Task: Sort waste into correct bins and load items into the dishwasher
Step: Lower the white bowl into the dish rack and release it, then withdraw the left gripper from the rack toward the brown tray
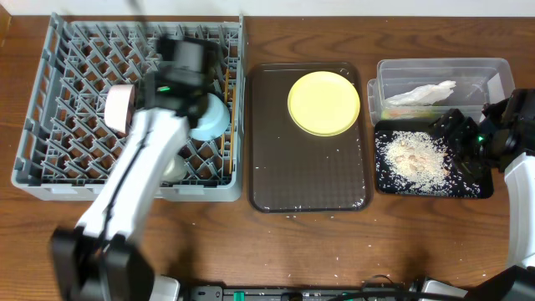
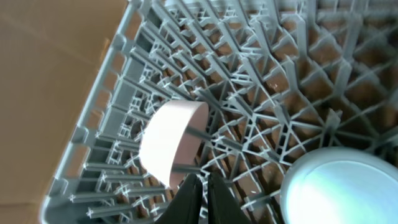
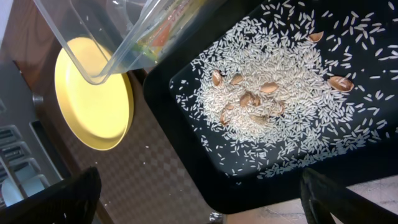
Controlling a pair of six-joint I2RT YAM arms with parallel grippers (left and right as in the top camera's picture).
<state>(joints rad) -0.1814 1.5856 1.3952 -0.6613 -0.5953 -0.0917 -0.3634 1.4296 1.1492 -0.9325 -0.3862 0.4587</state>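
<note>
The grey dish rack [image 1: 50, 171] stands at the left. In it a small white cup [image 1: 119, 109] lies on its side, beside a light blue bowl [image 1: 211, 119] and a white bowl [image 1: 173, 170] half hidden by my arm. Wooden chopsticks [image 1: 226, 149] lie along its right side. My left gripper [image 1: 170, 82] is over the rack, shut and empty [image 2: 200, 190], just short of the cup [image 2: 174, 142]. The yellow plate [image 1: 323, 102] sits on the brown tray. My right gripper [image 1: 458, 134] is wide open [image 3: 208, 208] above the black tray [image 3: 186, 155], which holds rice scraps [image 3: 273, 87].
The brown serving tray [image 1: 309, 180] lies in the middle. The clear tub [image 1: 493, 71] at the back right holds the white napkin [image 1: 425, 94] and the green-and-orange wrapper [image 1: 393, 106]. A few rice grains lie on the table in front of the tray.
</note>
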